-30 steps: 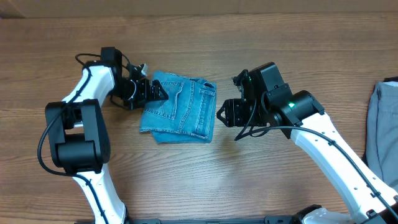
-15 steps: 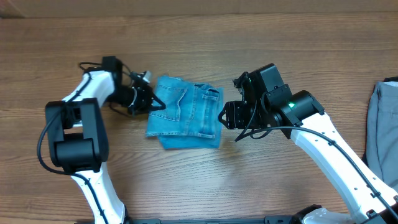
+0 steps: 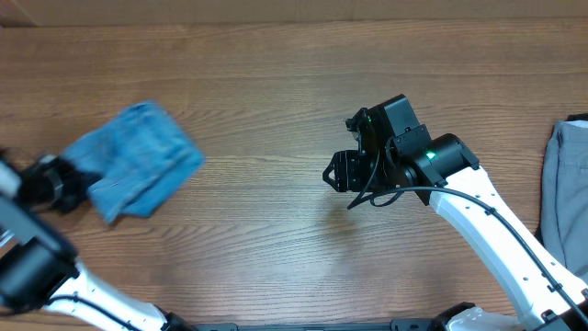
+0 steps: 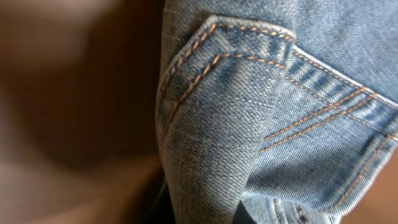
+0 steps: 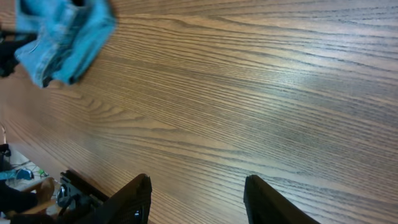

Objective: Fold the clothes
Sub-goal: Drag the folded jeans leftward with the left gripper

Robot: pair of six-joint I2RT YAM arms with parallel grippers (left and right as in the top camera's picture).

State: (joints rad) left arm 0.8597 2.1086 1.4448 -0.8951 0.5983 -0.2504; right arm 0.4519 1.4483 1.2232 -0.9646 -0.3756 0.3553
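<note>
The folded light blue jeans (image 3: 138,164) are bunched and motion-blurred at the table's far left. My left gripper (image 3: 57,182) is at their left edge and shut on the cloth. In the left wrist view, denim with orange stitching (image 4: 249,106) fills the middle and right of the frame and hides the jaws. The right gripper (image 3: 336,173) hangs open over bare wood near the table's middle, well to the right of the jeans. Its two dark fingers (image 5: 134,199) are spread with nothing between them, and the jeans (image 5: 62,37) show small in that view's top left corner.
A plain grey garment (image 3: 564,184) lies at the table's right edge. The left arm's white links (image 3: 83,290) run along the front left corner. Dark cables and gear (image 5: 25,186) show beyond the table edge in the right wrist view.
The left gripper shut on the left edge of the jeans and swung them quickly from the table's middle to the far left. The right arm stayed put.
</note>
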